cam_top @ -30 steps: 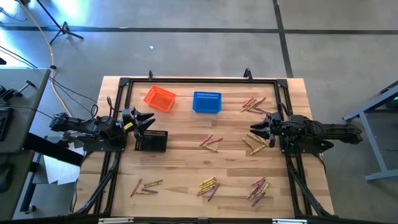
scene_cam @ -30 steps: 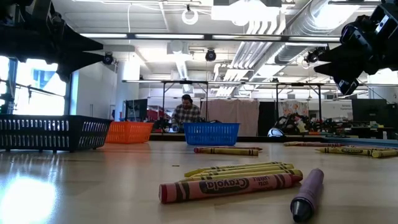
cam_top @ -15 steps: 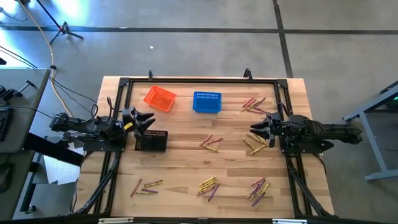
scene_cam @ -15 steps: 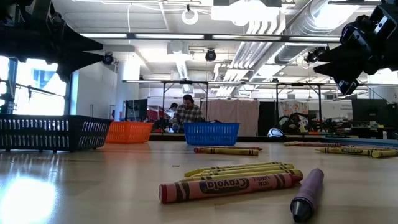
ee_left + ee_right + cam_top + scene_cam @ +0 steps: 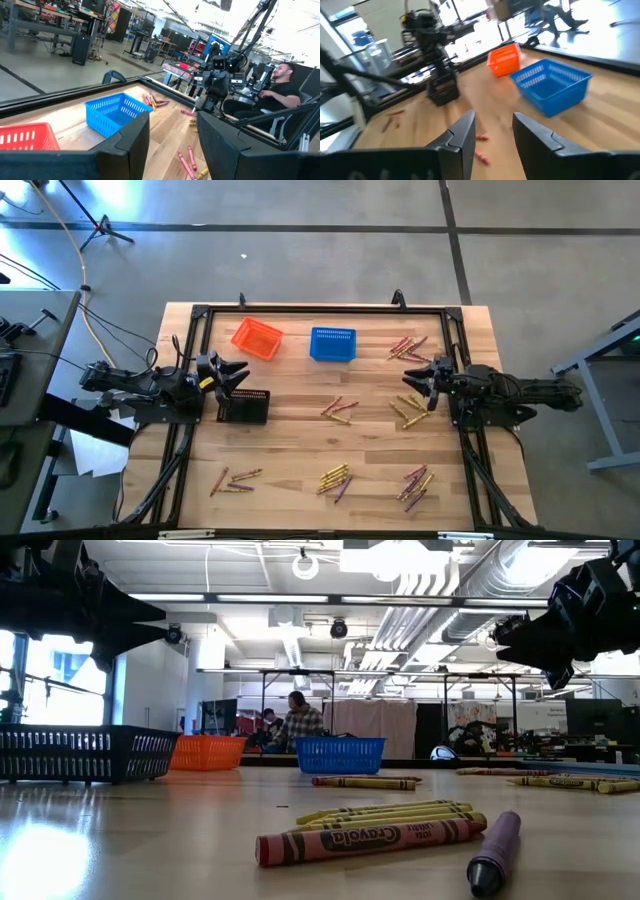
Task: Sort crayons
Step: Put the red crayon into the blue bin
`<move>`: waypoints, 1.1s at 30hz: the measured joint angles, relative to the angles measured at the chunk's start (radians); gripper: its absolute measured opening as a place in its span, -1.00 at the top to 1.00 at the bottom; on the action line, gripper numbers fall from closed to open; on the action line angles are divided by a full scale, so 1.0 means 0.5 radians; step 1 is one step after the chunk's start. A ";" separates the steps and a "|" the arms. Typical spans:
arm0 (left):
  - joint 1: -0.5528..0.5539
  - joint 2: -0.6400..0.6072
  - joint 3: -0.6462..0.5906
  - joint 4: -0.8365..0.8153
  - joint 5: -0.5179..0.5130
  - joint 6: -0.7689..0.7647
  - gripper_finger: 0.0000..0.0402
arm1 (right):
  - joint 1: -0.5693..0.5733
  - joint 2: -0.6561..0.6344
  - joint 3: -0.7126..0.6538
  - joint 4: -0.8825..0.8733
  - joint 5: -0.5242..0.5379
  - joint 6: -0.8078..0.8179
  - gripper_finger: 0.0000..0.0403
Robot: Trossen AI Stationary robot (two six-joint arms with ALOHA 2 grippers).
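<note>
Crayons lie in several small heaps on the wooden table: near the far right point(image 5: 408, 347), right of centre point(image 5: 409, 409), centre point(image 5: 339, 407), near centre point(image 5: 336, 478), near right point(image 5: 416, 485) and near left point(image 5: 234, 479). My right gripper point(image 5: 415, 378) is open and empty, in the air over the right-hand heap; it also shows in the low view point(image 5: 520, 640). My left gripper point(image 5: 238, 370) is open and empty above the black basket point(image 5: 244, 406) at the left. Close-up crayons point(image 5: 368, 838) lie flat on the table in the low view.
An orange basket point(image 5: 256, 338) and a blue basket point(image 5: 332, 344) stand at the far side, the orange one left of centre, the blue one near the centre. A black frame rail point(image 5: 320, 310) runs around the table. A seated person point(image 5: 280, 90) shows beyond the table's right side, another point(image 5: 297, 722) far behind.
My right gripper has swung a little toward the table's far edge and turned, staying open and in the air. My left arm and the crayons have kept still.
</note>
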State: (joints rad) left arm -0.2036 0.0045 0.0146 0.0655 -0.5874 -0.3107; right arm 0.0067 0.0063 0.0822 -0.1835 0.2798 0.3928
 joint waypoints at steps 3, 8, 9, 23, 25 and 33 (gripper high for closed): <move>0.000 0.000 0.000 0.000 -0.001 0.000 0.23 | 0.000 0.000 0.000 0.006 0.042 -0.001 0.42; 0.000 0.000 0.000 0.000 -0.001 0.000 0.23 | 0.000 0.000 0.000 0.033 0.206 -0.113 0.42; -0.001 0.000 -0.001 0.000 -0.001 0.000 0.23 | -0.001 0.000 0.000 0.029 0.256 -0.106 0.42; 0.000 0.000 0.000 0.000 0.000 0.000 0.23 | -0.001 0.001 0.000 0.000 0.529 -0.115 0.42; 0.000 0.000 0.000 0.001 -0.001 0.000 0.23 | -0.001 0.000 0.000 0.000 0.599 -0.110 0.42; 0.000 0.000 -0.001 0.000 -0.001 0.000 0.23 | -0.001 0.000 0.000 0.000 0.631 -0.119 0.42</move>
State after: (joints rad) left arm -0.2035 0.0047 0.0143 0.0654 -0.5877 -0.3107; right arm 0.0063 0.0063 0.0822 -0.1837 0.5955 0.3333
